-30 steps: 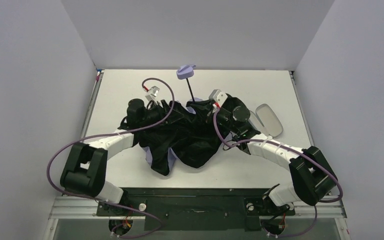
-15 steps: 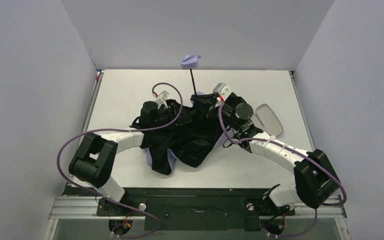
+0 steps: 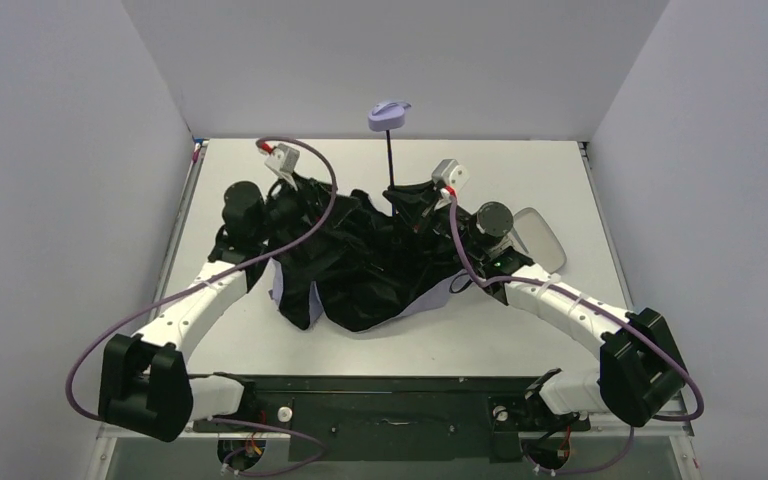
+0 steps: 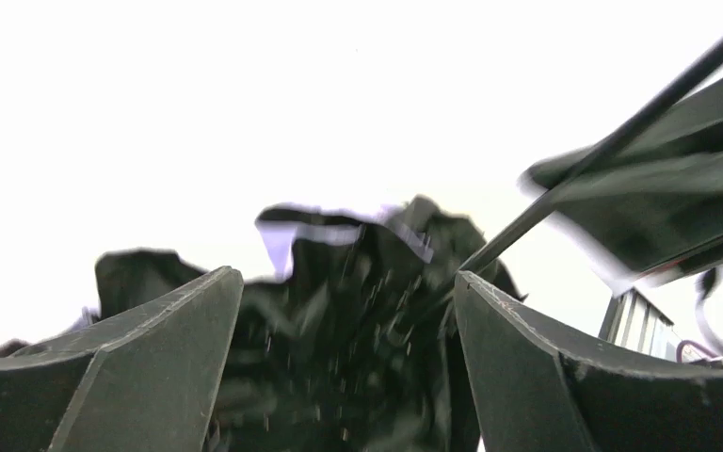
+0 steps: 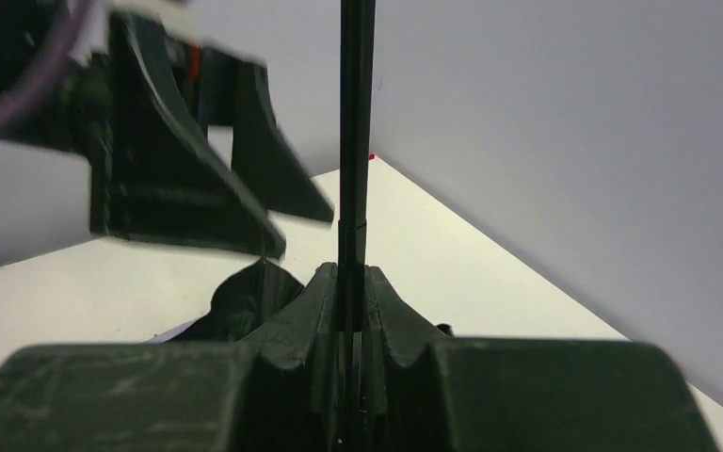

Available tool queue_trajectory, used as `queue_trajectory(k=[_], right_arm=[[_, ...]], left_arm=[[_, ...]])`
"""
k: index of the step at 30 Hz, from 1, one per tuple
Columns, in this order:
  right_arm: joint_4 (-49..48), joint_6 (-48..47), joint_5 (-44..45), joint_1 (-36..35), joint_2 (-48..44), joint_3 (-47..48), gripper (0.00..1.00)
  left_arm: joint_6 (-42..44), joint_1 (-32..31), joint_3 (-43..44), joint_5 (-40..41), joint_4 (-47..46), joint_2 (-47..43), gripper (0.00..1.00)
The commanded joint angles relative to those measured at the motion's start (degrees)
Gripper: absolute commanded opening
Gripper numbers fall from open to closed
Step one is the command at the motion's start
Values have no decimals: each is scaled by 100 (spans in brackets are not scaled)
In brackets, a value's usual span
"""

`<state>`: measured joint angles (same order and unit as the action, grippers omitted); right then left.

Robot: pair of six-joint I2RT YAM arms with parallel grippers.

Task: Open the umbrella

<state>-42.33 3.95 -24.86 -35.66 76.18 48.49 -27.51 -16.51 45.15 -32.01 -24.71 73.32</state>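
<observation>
The umbrella lies in the middle of the table, its black underside up and crumpled, with lilac fabric showing at the edges. Its thin black shaft rises to the lilac handle near the back wall. My right gripper is shut on the shaft just above the canopy; in the right wrist view the fingers pinch the shaft. My left gripper is at the canopy's left back part. Its jaws stand wide open with nothing between them.
A flat pale grey oval pouch lies on the table right of the right wrist. White walls close in the table on the left, back and right. The arm bases and a black rail run along the near edge.
The left arm swung out left and back. The canopy now spreads wider to the left. The shaft stands more upright and the handle has moved up and right.
</observation>
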Motion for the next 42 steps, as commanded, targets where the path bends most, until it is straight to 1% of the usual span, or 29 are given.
queue_trajectory(k=[1, 3, 6, 8, 12, 16, 18, 19, 20, 21, 22, 23, 24, 25, 26, 27, 28, 30, 32, 34, 37, 42], right_arm=[[-437, -12, -307, 3, 2, 236, 0], [-450, -26, -356, -13, 68, 277, 0], [-447, -58, -403, -52, 123, 335, 0], [-394, -94, -426, -88, 144, 363, 0], [-272, -173, -418, -166, 160, 398, 0], [-224, -231, -406, -182, 179, 409, 0], [-168, -243, -405, -205, 172, 414, 0], [-125, -262, -414, -216, 181, 419, 0], [-14, -282, -414, -214, 192, 423, 0], [44, -286, -412, -209, 223, 415, 1], [199, -295, -427, -202, 259, 400, 8], [287, -301, -438, -182, 289, 382, 12], [440, -301, -482, -158, 337, 326, 21], [521, -307, -518, -116, 359, 292, 25], [710, -325, -603, -94, 394, 218, 33], [924, -445, -632, -63, 400, 180, 36], [1067, -547, -682, -55, 418, 98, 42], [1466, -850, -731, -22, 440, -22, 45], [1909, -1185, -779, 13, 493, -119, 45], [2382, -1536, -800, 21, 580, -164, 43], [3123, -2114, -759, 49, 714, -150, 43], [3779, -2773, -524, 89, 915, -84, 43]], left_arm=[[326, 30, 1167, -496, -466, -270, 81], [234, -52, 1520, -707, -755, -108, 81], [-67, -217, 1899, -687, -1056, 66, 82], [-48, -384, 2110, -612, -1145, 206, 83], [-36, -641, 2341, -508, -1221, 447, 86], [39, -814, 2378, -505, -1280, 579, 87], [23, -852, 2474, -469, -1282, 645, 79], [-15, -857, 2531, -509, -1278, 707, 67], [-125, -868, 2663, -548, -1302, 744, 62], [-186, -874, 2730, -632, -1353, 806, 49], [-291, -896, 2878, -667, -1361, 837, 40], [-334, -901, 2991, -715, -1361, 865, 22], [-407, -905, 3027, -721, -1341, 871, 14], [-419, -906, 3086, -684, -1307, 851, 3], [-384, -902, 3104, -658, -1194, 829, 0], [-287, -900, 3136, -625, -1146, 813, 0], [-236, -891, 3152, -615, -1068, 782, 0], [-97, -870, 3162, -551, -1014, 740, 0], [-11, -848, 3216, -533, -980, 729, 0], [-10, -800, 3297, -518, -996, 723, 0], [-6, -698, 3458, -470, -1000, 714, 0], [-110, -470, 3796, -450, -1051, 739, 0]])
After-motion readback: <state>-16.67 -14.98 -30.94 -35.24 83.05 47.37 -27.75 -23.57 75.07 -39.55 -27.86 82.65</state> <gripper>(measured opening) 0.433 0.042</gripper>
